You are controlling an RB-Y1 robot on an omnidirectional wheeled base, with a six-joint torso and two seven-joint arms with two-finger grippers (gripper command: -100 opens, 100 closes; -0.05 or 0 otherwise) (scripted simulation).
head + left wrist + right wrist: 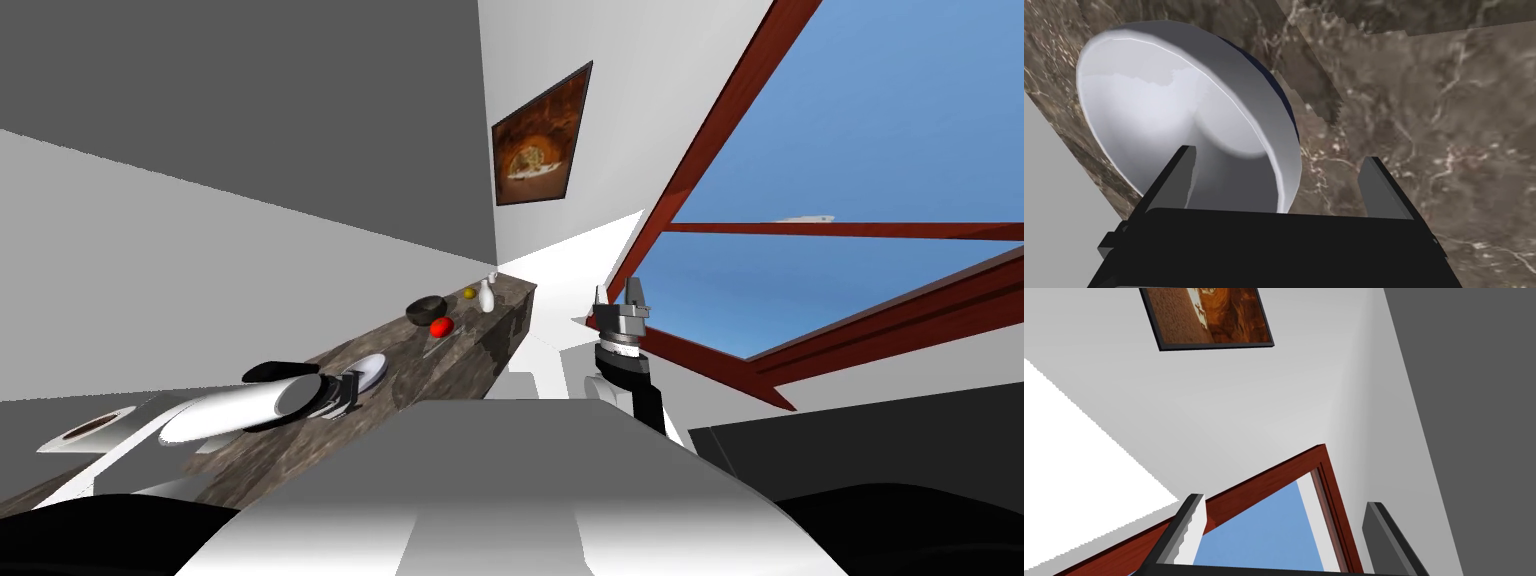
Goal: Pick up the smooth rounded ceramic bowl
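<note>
On the marble counter [1424, 100], at its near end, sits the white bowl [1159, 110], dark blue on the outside, and my left gripper [1279, 156] is right on it. The blades are spread wide, and here's what matters: they straddle the rim, with one finger [1176, 175] down inside the hollow and the other outside the wall, over bare counter. Nothing is pinched yet. The wall runs roughly midway between the blades, so I reckon a straight squeeze should catch it. The left arm is clearly the one for this. The right gripper [619, 296] hangs off the counter's edge on my right, raised, blades apart, holding nothing. Farther along the counter stand a dark bowl [427, 309], a red fruit [441, 327], a small yellow one [469, 293] and a white bottle [487, 297].
</note>
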